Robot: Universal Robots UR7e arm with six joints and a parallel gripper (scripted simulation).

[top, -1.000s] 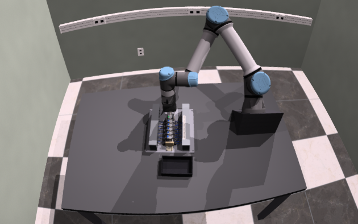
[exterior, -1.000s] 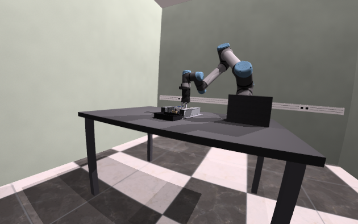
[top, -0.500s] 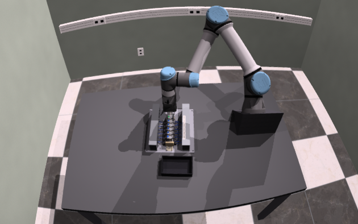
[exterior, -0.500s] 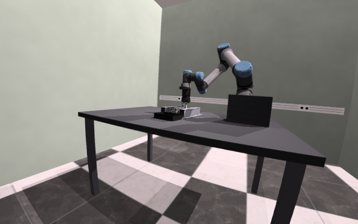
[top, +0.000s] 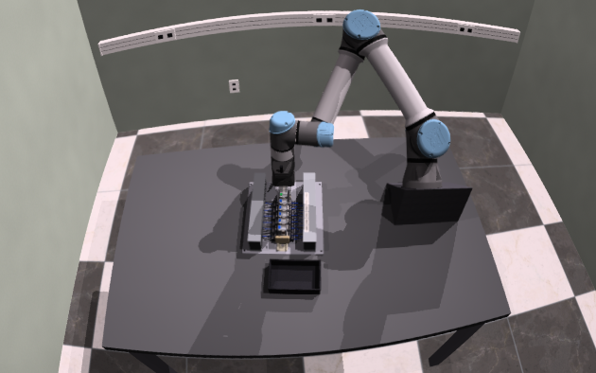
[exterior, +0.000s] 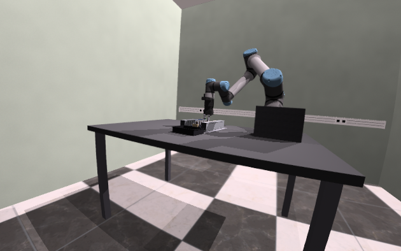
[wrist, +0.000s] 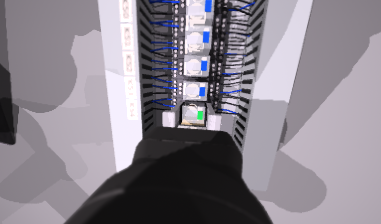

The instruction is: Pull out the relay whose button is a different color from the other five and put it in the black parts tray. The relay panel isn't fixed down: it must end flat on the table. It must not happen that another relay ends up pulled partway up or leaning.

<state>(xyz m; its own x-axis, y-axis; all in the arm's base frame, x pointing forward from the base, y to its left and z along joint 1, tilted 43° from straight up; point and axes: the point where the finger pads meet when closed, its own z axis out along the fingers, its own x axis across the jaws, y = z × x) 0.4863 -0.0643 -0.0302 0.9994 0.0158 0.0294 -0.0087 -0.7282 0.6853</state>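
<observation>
One dark surface [top: 156, 265] carries one relay panel [top: 314, 208] and one black parts tray [top: 293, 276] just beside it. My hand [wrist: 191, 120] grips the single green-button relay [wrist: 193, 114] at the row's end; four blue-button relays [wrist: 197, 65] show beyond

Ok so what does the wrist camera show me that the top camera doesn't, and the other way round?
Only the wrist view shows the button colors plainly: the green-button relay sits between the pale fingers, and the relays beyond it carry blue buttons.

Only the top view shows the whole layout: the black parts tray lying apart from the relay panel on the side away from the gripper, with no relay in it, plus the arm's base.

Both show the gripper at the panel's end and the blue wiring.
</observation>
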